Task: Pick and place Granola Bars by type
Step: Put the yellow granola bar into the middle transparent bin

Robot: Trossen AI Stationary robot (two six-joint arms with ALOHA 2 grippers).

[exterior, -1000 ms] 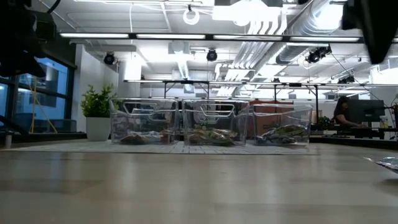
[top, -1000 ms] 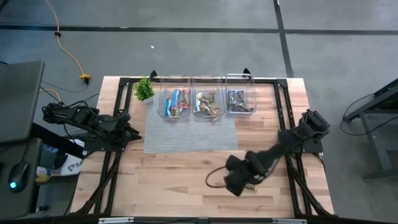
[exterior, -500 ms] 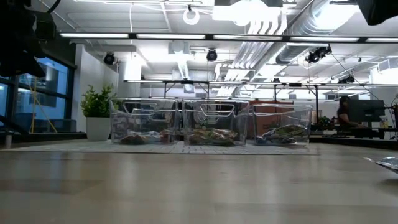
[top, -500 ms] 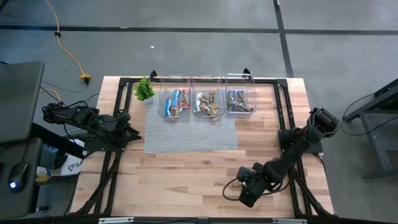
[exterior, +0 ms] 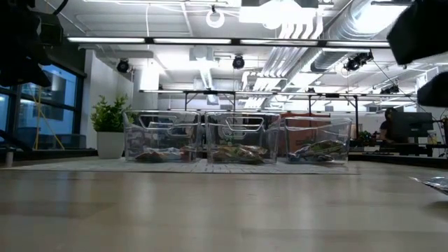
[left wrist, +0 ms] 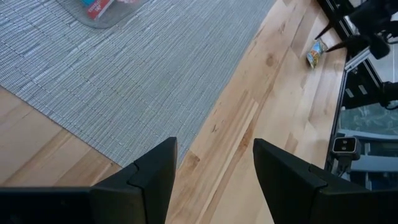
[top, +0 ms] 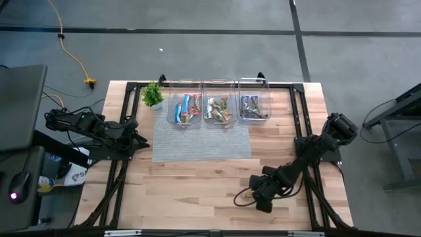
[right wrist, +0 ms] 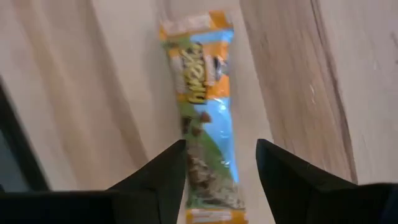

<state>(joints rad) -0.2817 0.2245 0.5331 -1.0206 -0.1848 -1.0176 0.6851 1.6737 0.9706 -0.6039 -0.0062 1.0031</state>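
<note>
A granola bar [right wrist: 208, 118] in an orange, blue and green wrapper lies flat on the bare desk [top: 197, 184], directly below your right tool [right wrist: 221, 158], running lengthwise between its spread fingers. It looks light, thin and crinkly-slick — pinch across the narrow middle, not the sealed ends. Your left tool [left wrist: 214, 165] waits spread, well away — over the grey mat's [left wrist: 137, 68] edge.

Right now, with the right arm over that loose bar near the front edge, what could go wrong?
1. The granola bar lies flat on the table with the right gripper open above it; the jaws could slide over the slick wrapper and miss.
2. It sits close to the table's front edge, so a nudge could push it out of reach.
3. Its wrapper mixes orange, blue and green, so it may land in the wrong bin.
</note>
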